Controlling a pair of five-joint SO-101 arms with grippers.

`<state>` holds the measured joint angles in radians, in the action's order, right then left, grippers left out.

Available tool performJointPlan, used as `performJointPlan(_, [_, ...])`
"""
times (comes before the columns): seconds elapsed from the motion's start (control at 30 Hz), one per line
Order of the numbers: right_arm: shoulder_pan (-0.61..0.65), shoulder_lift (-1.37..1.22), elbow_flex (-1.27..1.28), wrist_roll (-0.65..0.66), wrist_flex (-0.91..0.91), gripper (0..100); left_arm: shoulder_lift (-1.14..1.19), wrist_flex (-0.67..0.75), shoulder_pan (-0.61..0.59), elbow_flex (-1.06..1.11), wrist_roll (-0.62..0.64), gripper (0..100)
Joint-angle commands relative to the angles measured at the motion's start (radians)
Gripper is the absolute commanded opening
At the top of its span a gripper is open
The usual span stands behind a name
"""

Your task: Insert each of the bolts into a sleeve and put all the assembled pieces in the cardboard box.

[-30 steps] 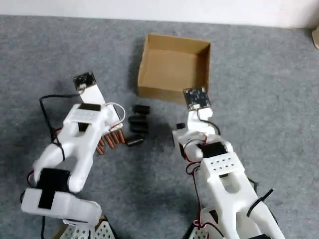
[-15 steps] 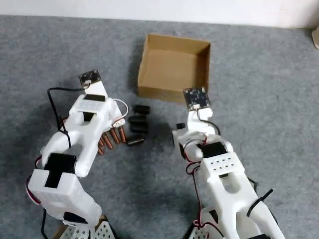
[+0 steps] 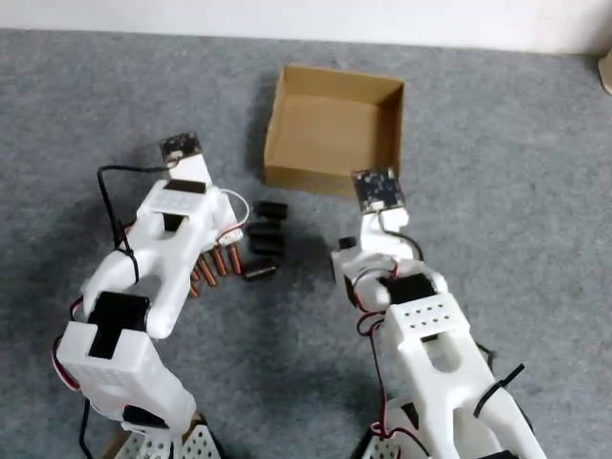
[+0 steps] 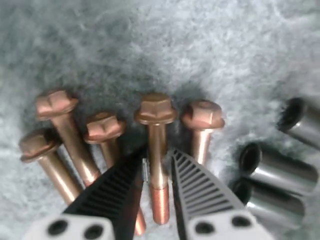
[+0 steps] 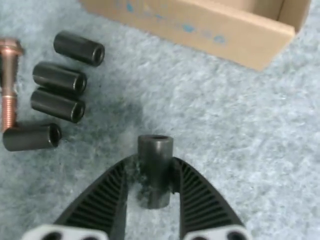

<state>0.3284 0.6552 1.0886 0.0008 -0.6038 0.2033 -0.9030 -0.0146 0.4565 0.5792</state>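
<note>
Down at the grey carpet (image 3: 507,182), the left gripper (image 4: 158,151) is drawn in narrow around the shank of one copper bolt (image 4: 156,107). Its ribbed black fingers (image 4: 116,187) sit close against either side, just below the hex head. That bolt lies flat in a row with the other bolts (image 4: 104,126), heads all pointing the same way, three on one side of it and one on the other. A few dark sleeves (image 4: 280,172) lie on their sides just beside the row. The right gripper (image 5: 153,161) is clamped on a black sleeve (image 5: 155,145), which stands upright between the fingers with its open bore facing the camera and its lower end clear of the carpet. Four loose sleeves (image 5: 59,77) lie near it: three are roughly parallel in a stack and the fourth is turned another way at the end, next to a copper bolt. The cardboard box (image 3: 330,177) sits open just beyond the sleeves, apart from both arms, and its floor looks bare from above.
</note>
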Motion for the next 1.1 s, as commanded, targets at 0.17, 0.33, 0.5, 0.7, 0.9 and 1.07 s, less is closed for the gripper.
performJointPlan(0.17, [-0.008,0.036,-0.008,0.021,0.027,0.5,-0.598,-0.103,0.027,0.153,-0.029,0])
performJointPlan(0.33, [-0.007,0.197,0.044,0.021,0.027,0.5,-1.029,-0.103,0.068,0.28,-0.094,0])
performJointPlan(0.5, [0.038,0.519,0.18,0.021,0.028,0.5,-1.339,-0.064,0.068,0.415,-0.133,0])
performJointPlan(0.7, [0.186,0.938,0.371,0.021,0.028,0.5,-1.537,0.157,0.084,0.61,-0.109,0])
performJointPlan(0.9, [0.326,1.191,0.498,0.021,0.062,0.5,-1.667,0.347,0.231,0.759,-0.044,0])
performJointPlan(1.07, [0.369,1.127,0.578,0.021,0.202,0.5,-1.741,0.371,0.351,0.809,-0.032,0])
